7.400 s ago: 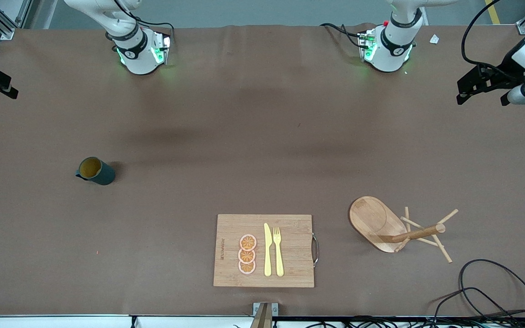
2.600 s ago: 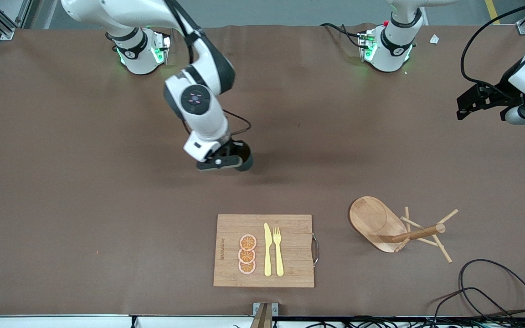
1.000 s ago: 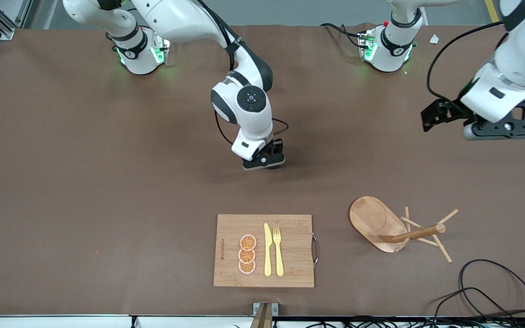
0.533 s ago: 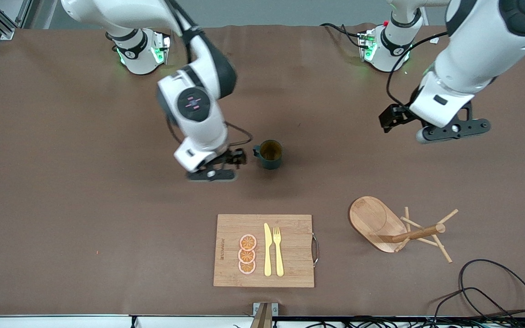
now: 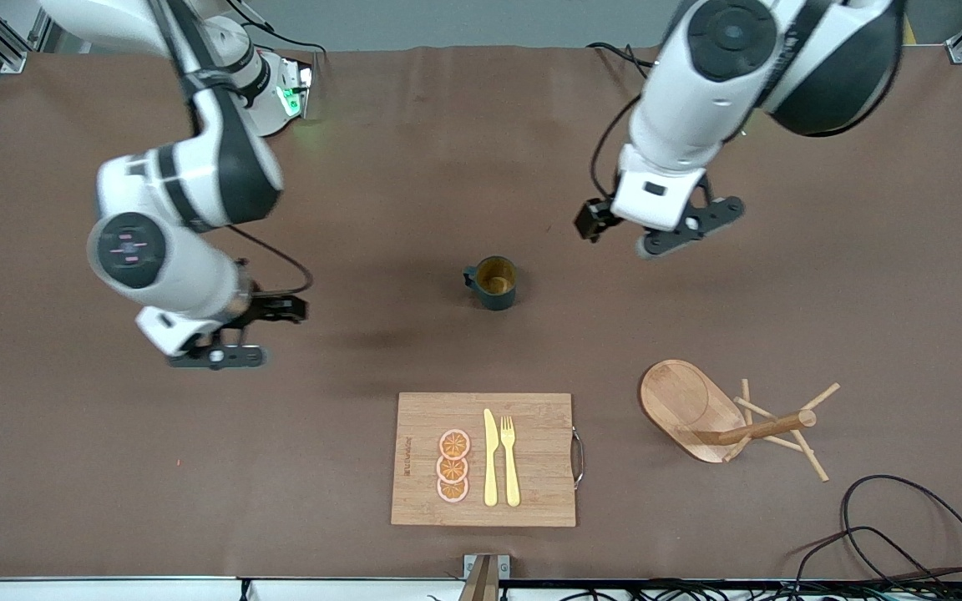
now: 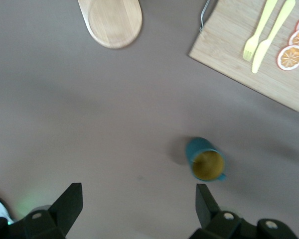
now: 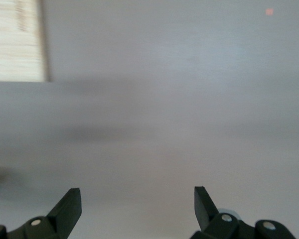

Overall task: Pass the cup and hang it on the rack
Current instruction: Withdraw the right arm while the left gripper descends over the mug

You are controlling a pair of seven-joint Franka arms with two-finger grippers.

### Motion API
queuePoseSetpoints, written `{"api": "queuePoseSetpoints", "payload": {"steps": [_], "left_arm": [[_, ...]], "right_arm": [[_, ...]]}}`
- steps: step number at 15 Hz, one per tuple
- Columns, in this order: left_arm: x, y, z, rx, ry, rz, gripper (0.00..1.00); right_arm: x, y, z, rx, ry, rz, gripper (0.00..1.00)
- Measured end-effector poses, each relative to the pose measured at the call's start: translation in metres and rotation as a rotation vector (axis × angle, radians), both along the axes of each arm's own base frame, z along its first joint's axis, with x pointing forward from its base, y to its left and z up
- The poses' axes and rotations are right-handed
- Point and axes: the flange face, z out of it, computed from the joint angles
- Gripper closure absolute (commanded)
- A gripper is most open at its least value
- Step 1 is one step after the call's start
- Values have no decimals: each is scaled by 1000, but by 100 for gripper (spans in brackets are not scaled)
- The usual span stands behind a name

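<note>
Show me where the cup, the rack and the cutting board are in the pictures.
cup [image 5: 493, 285]: front view, on its dark outer wall.
rack [image 5: 681, 401]: front view, on its oval base.
cutting board [image 5: 531, 417]: front view, on bare wood beside the fork.

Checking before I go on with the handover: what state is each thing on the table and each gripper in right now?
Cup: upright on the table, held by nothing.
Rack: standing, no cup on its pegs.
Cutting board: flat, carrying a knife, a fork and three orange slices.
Left gripper: open, empty, over bare table toward the left arm's end from the cup.
Right gripper: open, empty, over bare table toward the right arm's end.
</note>
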Motion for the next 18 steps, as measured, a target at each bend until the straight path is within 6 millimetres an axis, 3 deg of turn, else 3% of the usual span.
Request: {"api": "queuePoseSetpoints", "payload": {"steps": [3,4,6,9,13,18], "left_arm": [[-12,-61,-25,45,-23,108,0],[-16,-82,-39,63,-40,140,0],[-28,-122,-70,93,-78,178,0],[-45,-160,-112,131,-126,191,0],[-66,-199,-171,212,-223,187,0],[-97,-241,-231,296,-330,114,0]], "right_arm": [[-15,-102,14,27,14,-17,0],[-23,-125,20,33,17,-24,0],[-39,-153,39,33,32,-41,0],[-53,-163,80,20,23,-51,0],[-52,-176,135,19,-31,-73,0],[-51,-191,161,16,-65,-99,0]]}}
